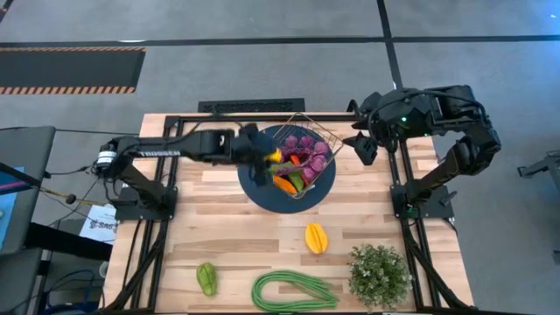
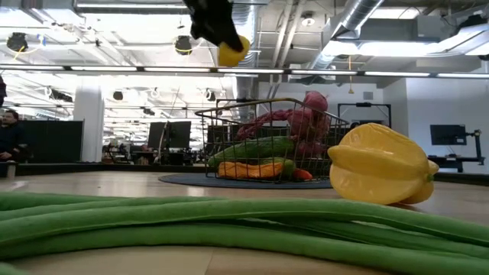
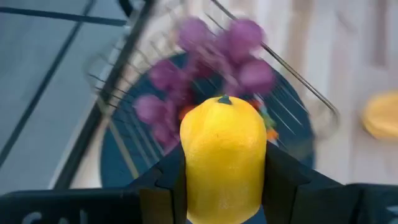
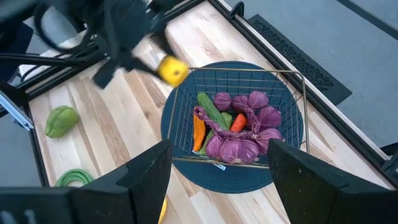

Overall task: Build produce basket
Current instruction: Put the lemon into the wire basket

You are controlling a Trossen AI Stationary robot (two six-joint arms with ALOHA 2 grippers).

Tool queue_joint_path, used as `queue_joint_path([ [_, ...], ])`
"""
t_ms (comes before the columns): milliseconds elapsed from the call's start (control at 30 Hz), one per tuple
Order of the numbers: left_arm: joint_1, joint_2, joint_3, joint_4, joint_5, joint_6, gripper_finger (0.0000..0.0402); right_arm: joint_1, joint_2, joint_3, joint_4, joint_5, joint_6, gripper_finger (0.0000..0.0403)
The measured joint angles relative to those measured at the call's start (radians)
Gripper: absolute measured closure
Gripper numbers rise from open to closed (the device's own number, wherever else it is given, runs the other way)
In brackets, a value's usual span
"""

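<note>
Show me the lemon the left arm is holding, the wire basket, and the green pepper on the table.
lemon (image 3: 222, 158): left wrist view, middle of its yellow skin.
wire basket (image 4: 292, 76): right wrist view, a rim corner.
green pepper (image 1: 206, 279): high view, centre of its body.

Left gripper (image 2: 221, 42) holds yellow lemon (image 2: 231, 52) above wire basket (image 2: 263, 141) of produce; green beans (image 2: 191, 225) across table's near edge, yellow starfruit (image 2: 380, 164) just behind.

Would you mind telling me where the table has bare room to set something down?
Bare wood lies between the blue plate and the green pepper, and right of the starfruit above the potted plant. The basket is crowded; the left gripper holds the lemon over it.
</note>
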Motion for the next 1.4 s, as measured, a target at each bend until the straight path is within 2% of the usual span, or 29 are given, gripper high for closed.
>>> queue_joint_path([
  [133, 0.087, 0.019, -0.002, 0.065, 0.049, -0.005, 0.0285, 0.0, -0.003, 0.0, 0.0, 0.0, -0.005, 0.0122],
  [300, 0.15, 0.122, -0.004, 0.088, 0.115, -0.013, 0.0285, 0.0, -0.002, 0.0, 0.0, 0.0, -0.015, 0.0122],
  [500, 0.16, 0.267, -0.004, 0.093, 0.157, 0.013, 0.0285, 0.0, -0.002, 0.0, 0.0, 0.0, -0.015, 0.0122],
  [700, 0.16, 0.349, -0.002, 0.154, 0.158, 0.038, 0.0285, 0.0, 0.0, 0.0, 0.0, 0.0, -0.015, 0.0122],
  [1333, 0.157, 0.376, -0.001, 0.164, 0.177, 0.062, 0.0284, 0.0, 0.004, -0.001, 0.0, 0.0, -0.015, 0.0122],
  [1400, 0.156, 0.376, -0.001, 0.163, 0.177, 0.057, 0.0249, 0.0, 0.004, -0.001, 0.0, 0.0, -0.015, 0.0122],
])
